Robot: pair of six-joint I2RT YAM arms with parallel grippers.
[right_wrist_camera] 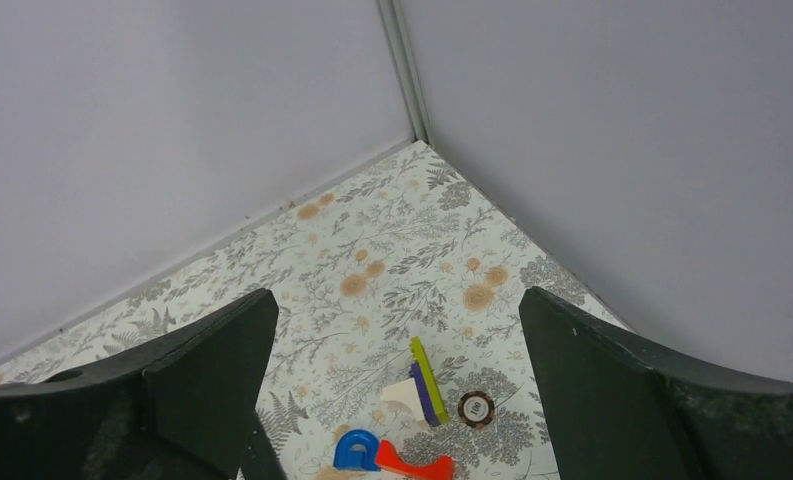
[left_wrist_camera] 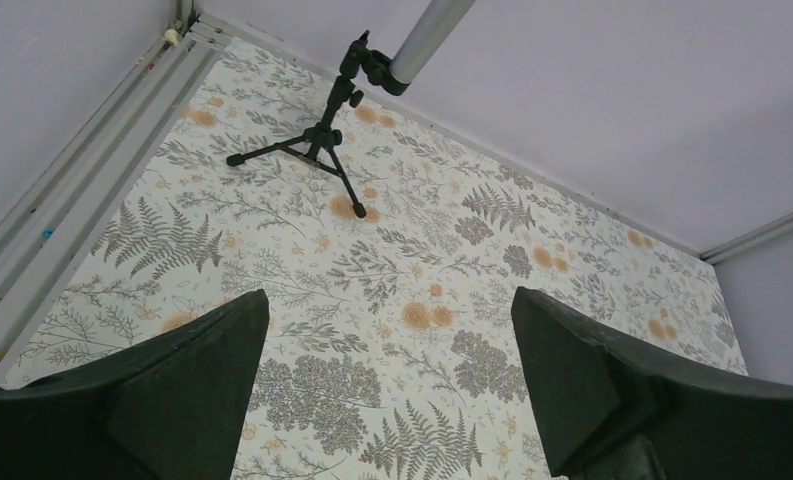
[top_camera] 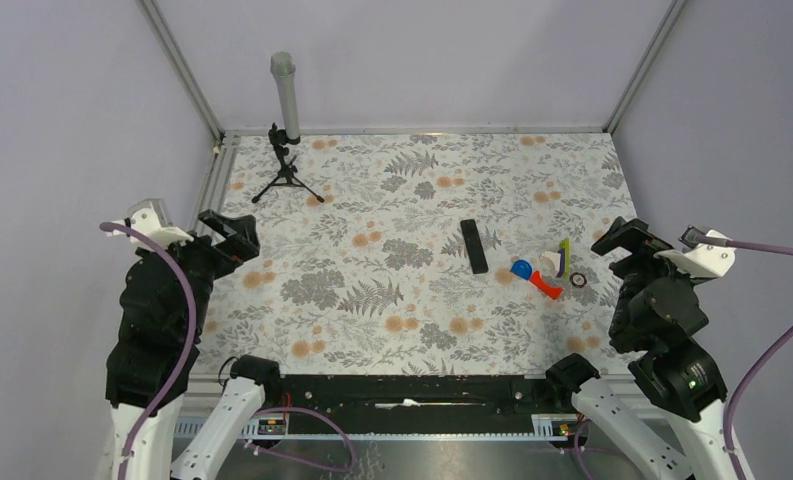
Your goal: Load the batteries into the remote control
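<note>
The remote control (top_camera: 473,246) is a slim black bar lying flat on the floral mat right of the middle, pointing away from me. No battery shows in any view. My left gripper (top_camera: 234,236) is open and empty at the left edge of the mat, far from the remote; its wrist view (left_wrist_camera: 389,300) shows only bare mat between the fingers. My right gripper (top_camera: 624,242) is open and empty at the right edge; its wrist view (right_wrist_camera: 398,300) looks over the toy pieces.
Toy pieces lie just right of the remote: a blue arch (top_camera: 521,268), a red piece (top_camera: 545,287), a white wedge (right_wrist_camera: 404,393), a green-and-purple slab (right_wrist_camera: 429,380) and a brown chip (right_wrist_camera: 476,408). A small black tripod (top_camera: 287,175) with a grey tube stands at the back left. Grey walls enclose the mat.
</note>
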